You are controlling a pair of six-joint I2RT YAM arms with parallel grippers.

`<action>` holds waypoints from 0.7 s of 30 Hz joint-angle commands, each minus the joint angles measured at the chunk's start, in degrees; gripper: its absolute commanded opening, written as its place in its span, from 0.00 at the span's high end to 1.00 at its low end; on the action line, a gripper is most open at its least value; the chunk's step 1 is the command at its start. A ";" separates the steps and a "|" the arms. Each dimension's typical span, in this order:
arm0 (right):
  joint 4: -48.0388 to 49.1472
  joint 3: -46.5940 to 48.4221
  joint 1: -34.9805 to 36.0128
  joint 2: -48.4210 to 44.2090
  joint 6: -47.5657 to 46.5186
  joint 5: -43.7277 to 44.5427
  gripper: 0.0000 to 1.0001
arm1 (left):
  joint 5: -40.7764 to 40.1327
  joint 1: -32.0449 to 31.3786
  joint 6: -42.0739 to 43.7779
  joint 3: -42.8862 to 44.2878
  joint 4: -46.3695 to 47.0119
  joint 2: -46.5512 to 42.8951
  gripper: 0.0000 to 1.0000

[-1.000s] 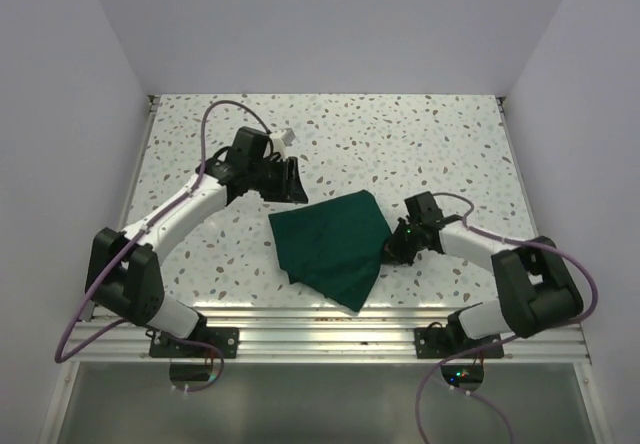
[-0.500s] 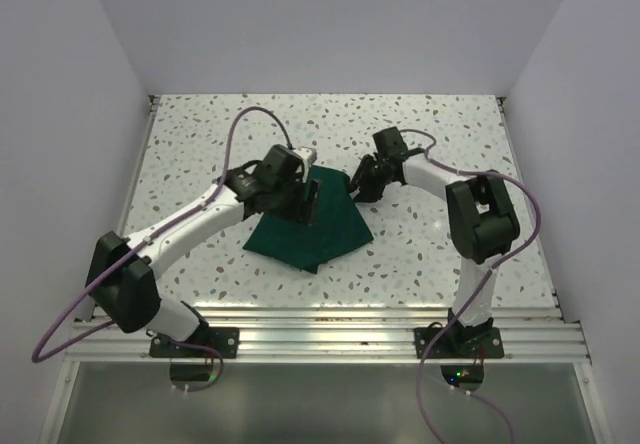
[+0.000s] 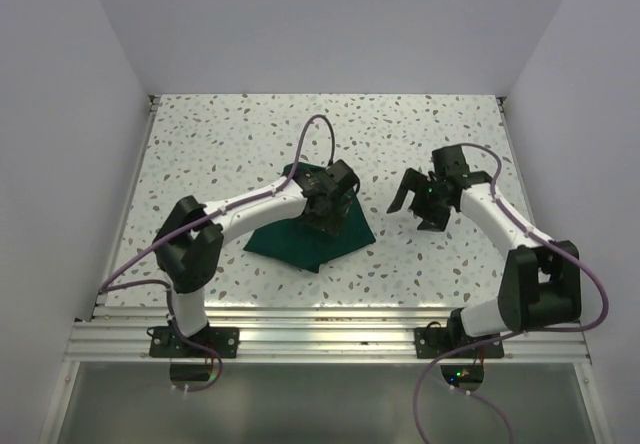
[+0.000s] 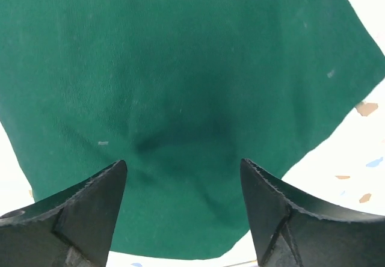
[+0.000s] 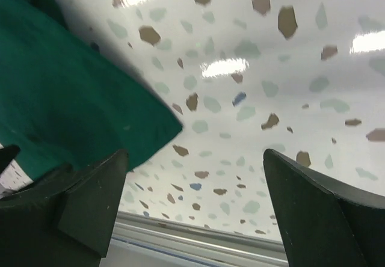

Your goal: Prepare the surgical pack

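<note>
1. Speckled table (image 3: 220, 134) is occupied near its middle by a folded green cloth (image 3: 290, 244).
2. Left gripper (image 4: 183, 165) is spread wide just above the cloth, with nothing gripped.
3. Right gripper (image 5: 195, 156) is spread fully and held empty, just beside the cloth's right corner.

— The cloth (image 4: 180, 68)?
— Dark green fabric, matt, finely woven, with a few flecks of lint.
— And the surface (image 5: 271, 68)?
— Smooth, glossy, speckled like terrazzo, with lamp glare. The fingers (image 4: 84, 213) of the left tool (image 4: 183, 160) are matt black with rough edges.
</note>
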 commanded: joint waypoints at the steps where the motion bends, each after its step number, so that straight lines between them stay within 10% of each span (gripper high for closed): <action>1: -0.37 -5.65 0.21 -4.52 -1.37 -1.98 0.01 | -4.63 -1.17 -2.02 5.78 -3.59 3.67 0.22; 21: 5.78 -14.71 0.21 -10.15 1.01 -6.20 0.01 | -9.12 -5.31 -7.21 3.42 -8.17 8.34 0.39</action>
